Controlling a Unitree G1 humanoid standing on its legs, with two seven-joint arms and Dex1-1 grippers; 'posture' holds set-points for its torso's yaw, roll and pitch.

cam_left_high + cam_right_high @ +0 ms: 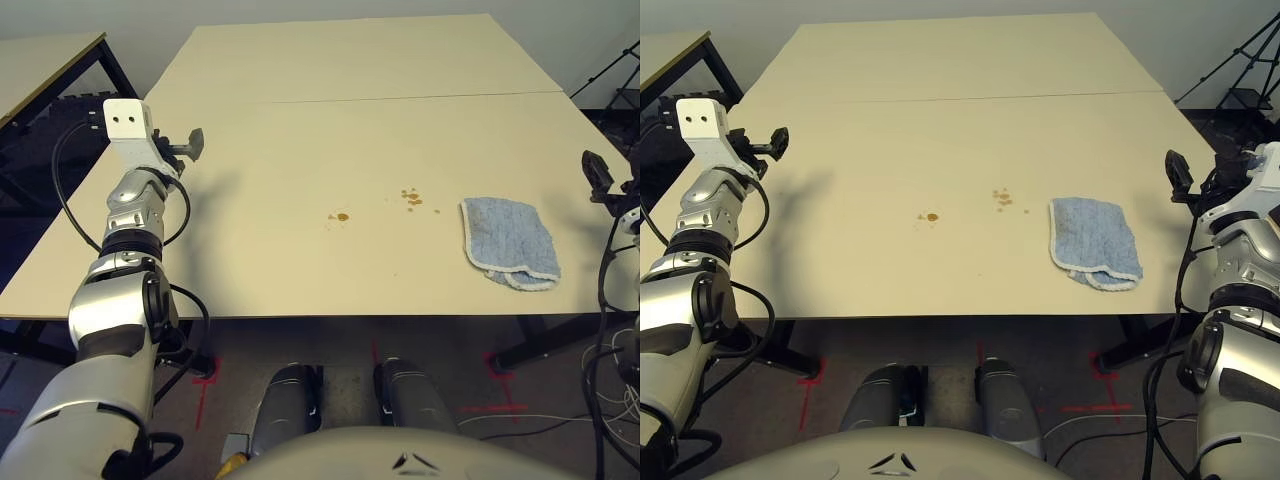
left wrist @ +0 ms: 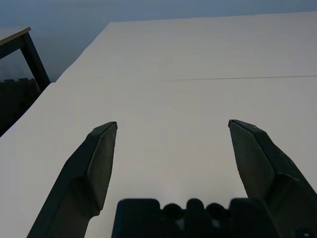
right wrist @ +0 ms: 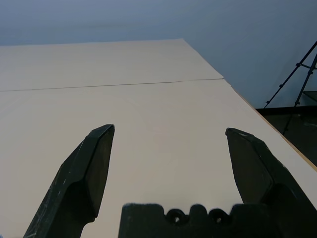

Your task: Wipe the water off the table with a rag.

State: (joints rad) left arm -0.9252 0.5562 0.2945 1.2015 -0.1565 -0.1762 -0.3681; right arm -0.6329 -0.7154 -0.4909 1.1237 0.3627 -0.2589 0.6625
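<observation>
Rag (image 1: 510,240) on table (image 1: 300,150), right of water (image 1: 342,217)

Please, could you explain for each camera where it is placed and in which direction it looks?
Left eye: on the head, facing forward and down at the table; shows the silver left arm and the rag.
Right eye: beside it, same direction; both forearms show.
Left wrist: on the left arm, looking along the open left tool over the tabletop.
Right wrist: on the right arm, looking along the open right tool toward a tripod.
Both eye views share the rag and brownish drops.
</observation>
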